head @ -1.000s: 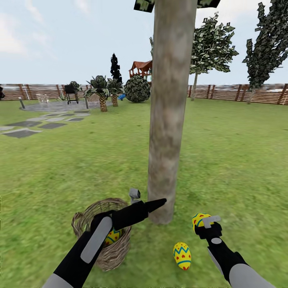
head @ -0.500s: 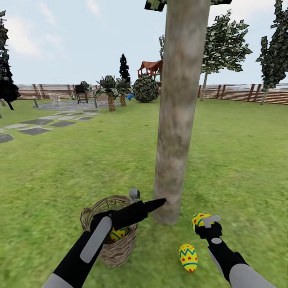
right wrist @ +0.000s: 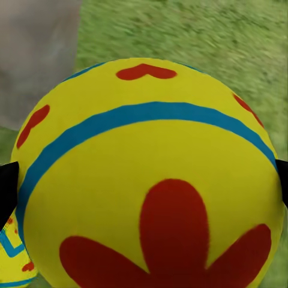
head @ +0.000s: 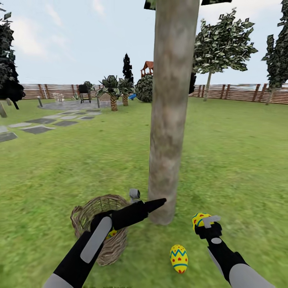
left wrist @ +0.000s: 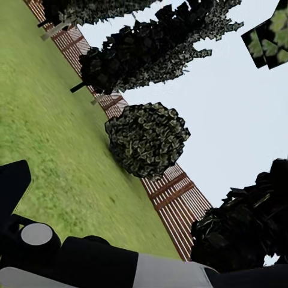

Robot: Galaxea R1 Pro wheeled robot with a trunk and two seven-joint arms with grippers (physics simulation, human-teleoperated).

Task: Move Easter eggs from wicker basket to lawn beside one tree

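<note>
Grass spreads around the tree [head: 170, 120], where one egg [head: 179, 258] already lies on the lawn [head: 240, 160] beside my right jaws [head: 206, 222], which grip the second egg [right wrist: 150, 180]. My left jaws [head: 154, 205] point past the wicker basket [head: 86, 212], state unclear; I judge the next move is lowering this egg by the trunk, then fetching the third egg [head: 112, 233] from the basket.

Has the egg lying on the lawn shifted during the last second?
No. The egg keeps the same offset from the foot of the tree. Both slide together across the head view, so the camera moved, not the egg.
</note>
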